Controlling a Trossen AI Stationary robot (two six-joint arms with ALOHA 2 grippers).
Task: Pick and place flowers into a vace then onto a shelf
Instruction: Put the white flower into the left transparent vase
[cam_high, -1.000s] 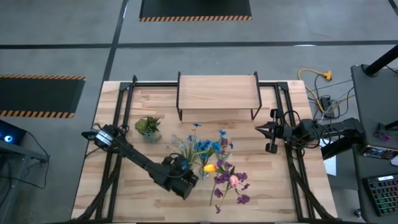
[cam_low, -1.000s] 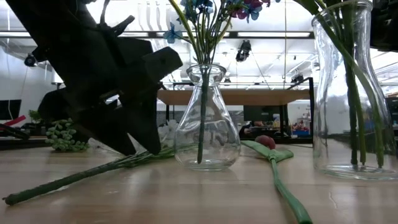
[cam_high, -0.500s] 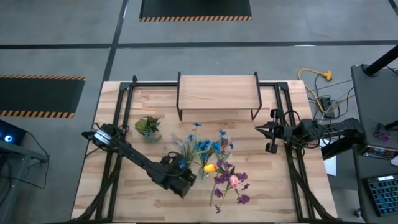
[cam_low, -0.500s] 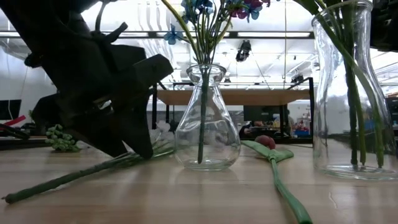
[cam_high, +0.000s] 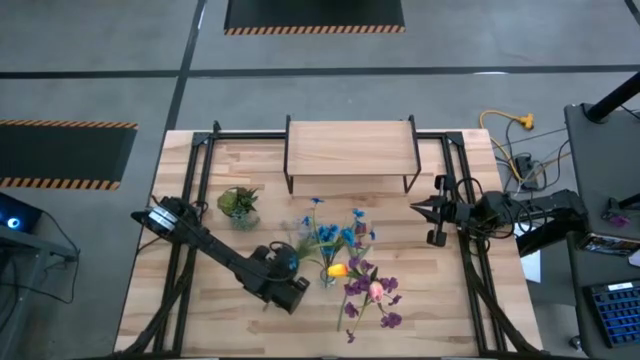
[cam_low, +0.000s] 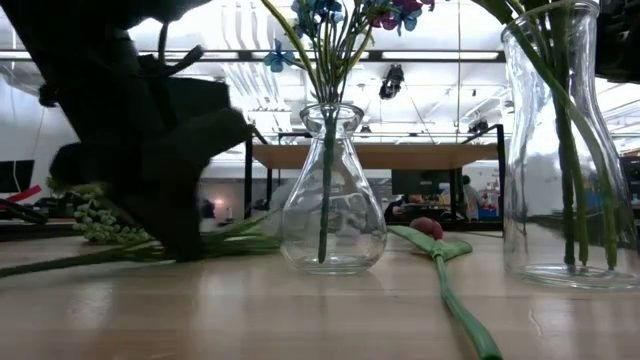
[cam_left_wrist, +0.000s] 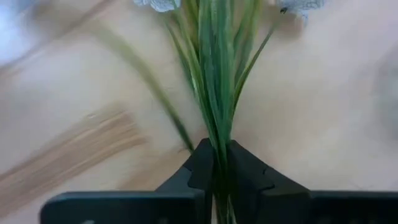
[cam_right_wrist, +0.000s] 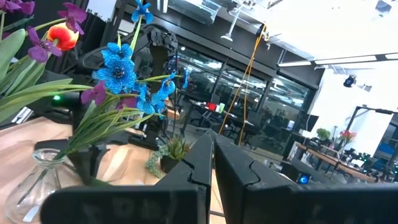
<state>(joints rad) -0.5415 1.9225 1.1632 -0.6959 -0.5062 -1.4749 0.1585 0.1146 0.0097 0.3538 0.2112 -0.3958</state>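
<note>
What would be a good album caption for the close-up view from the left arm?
The left hand shut on a bundle of green flower stems lying on the wooden table.

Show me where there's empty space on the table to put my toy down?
The shelf top is bare. So is the wood between the shelf and the right hand, and the front left corner of the table. The middle is crowded: flowers in vases, the potted plant, and the left hand gripping a stem.

light: bright, even, from overhead ceiling lamps
glare: white blowout behind the right gripper (cam_right_wrist: 210, 162)
blur: tabletop smeared around the left gripper (cam_left_wrist: 222, 167)
</note>
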